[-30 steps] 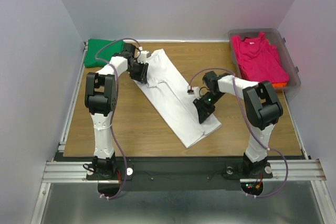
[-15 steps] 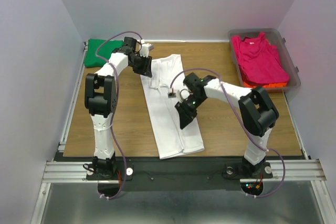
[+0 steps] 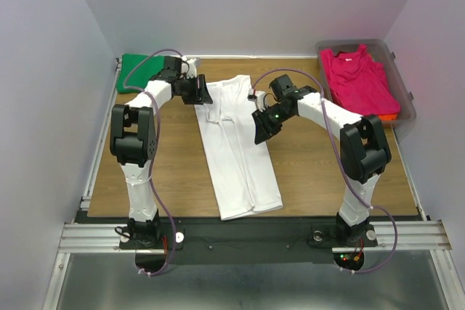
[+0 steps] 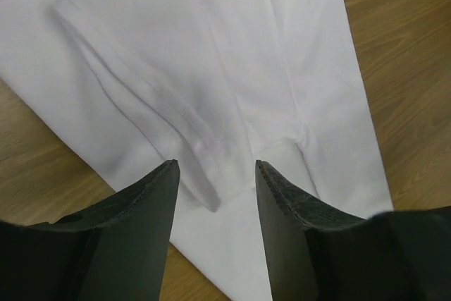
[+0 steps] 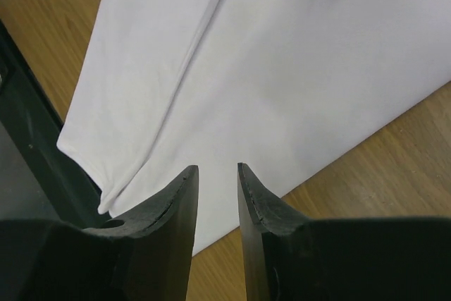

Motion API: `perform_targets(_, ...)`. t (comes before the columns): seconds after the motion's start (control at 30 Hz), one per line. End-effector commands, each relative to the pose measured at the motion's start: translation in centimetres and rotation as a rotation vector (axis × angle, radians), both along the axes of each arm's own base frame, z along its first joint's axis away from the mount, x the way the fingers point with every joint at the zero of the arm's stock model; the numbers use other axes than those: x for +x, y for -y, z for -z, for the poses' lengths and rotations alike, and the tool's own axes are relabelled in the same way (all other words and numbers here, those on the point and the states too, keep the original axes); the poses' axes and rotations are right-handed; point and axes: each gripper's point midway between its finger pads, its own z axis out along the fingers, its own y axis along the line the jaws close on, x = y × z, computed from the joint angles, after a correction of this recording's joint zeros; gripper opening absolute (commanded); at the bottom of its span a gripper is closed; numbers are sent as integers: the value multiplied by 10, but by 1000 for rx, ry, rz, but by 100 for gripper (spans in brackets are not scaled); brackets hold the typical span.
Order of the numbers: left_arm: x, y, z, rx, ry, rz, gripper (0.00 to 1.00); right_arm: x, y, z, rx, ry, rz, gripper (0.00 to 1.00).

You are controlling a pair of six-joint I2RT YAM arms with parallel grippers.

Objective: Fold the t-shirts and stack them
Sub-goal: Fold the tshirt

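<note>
Left gripper (image 3: 201, 92) and right gripper (image 3: 262, 125), both black two-finger ones, hang released over the long white cloth t-shirt (image 3: 240, 154).

On the brown wooden table (image 3: 327, 172) the white t-shirt lies flat as a narrow strip from the far middle to the near edge, its sides folded inward. At the far right stands the grey plastic tub (image 3: 408, 101); the magenta-pink cloth t-shirt (image 3: 360, 81) lies in it on top of the orange cloth t-shirt (image 3: 388, 116), of which only an edge shows. The folded green cloth t-shirt (image 3: 139, 69) lies in the far left corner. Left wrist view: jaws clearly apart above a folded sleeve hem, nothing between them. Right wrist view: jaws only a little apart above plain cloth, holding nothing.
</note>
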Motion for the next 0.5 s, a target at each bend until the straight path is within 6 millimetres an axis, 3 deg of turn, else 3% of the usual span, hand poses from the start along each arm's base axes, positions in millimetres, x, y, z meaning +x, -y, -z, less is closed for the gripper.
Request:
perform_targets(0.0, 29, -11, -16, -65, 71, -80, 60, 26, -9, -3, -1, 75, 43, 34)
perform_targets(0.23, 45, -19, 7, -75, 34, -112, 61, 36, -15, 0, 8, 69, 49, 34)
perform_targets(0.47, 53, -16, 12, -97, 36, -105, 61, 26, -18, 4, 38, 41, 12, 27)
